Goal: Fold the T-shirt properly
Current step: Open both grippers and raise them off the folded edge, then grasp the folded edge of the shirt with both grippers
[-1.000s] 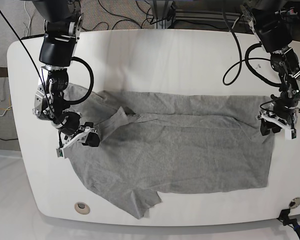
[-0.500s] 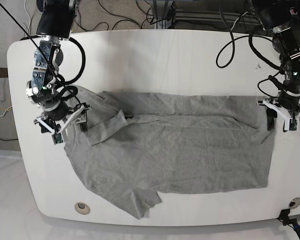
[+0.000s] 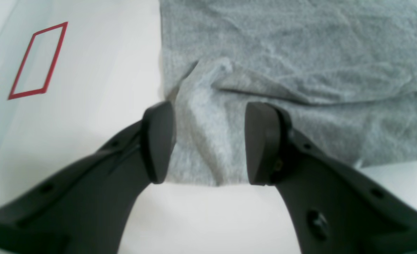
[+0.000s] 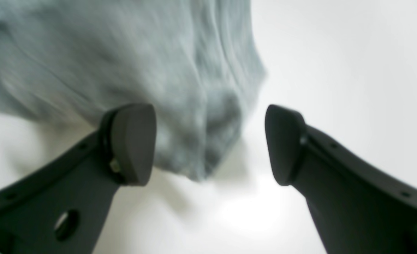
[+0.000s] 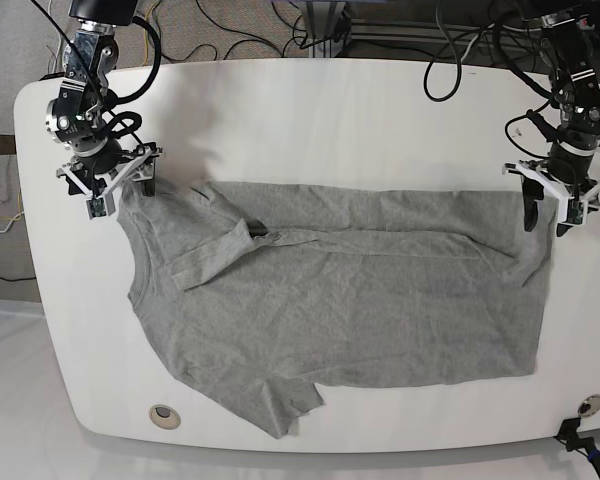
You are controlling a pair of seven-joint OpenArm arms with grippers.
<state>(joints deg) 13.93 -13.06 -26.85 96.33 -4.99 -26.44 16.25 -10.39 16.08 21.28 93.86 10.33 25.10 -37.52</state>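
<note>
Our left pincer (image 3: 208, 148) stands wide astride the shirt's (image 5: 340, 300) corner, cloth between its pads but ungripped; our right pincer (image 4: 208, 144) gapes wide too, one pad over a bunched corner (that view is blurred). The grey shirt lies spread and rumpled across the white worktop (image 5: 310, 120), each pincer at a far upper corner. A red outline (image 3: 37, 60) marks the worktop beside the left pincer.

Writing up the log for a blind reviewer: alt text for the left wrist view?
Open left gripper straddles the corner of a wrinkled grey T-shirt on a white table, its fingers not closed on the cloth. A red outlined rectangle sits far left.
</note>
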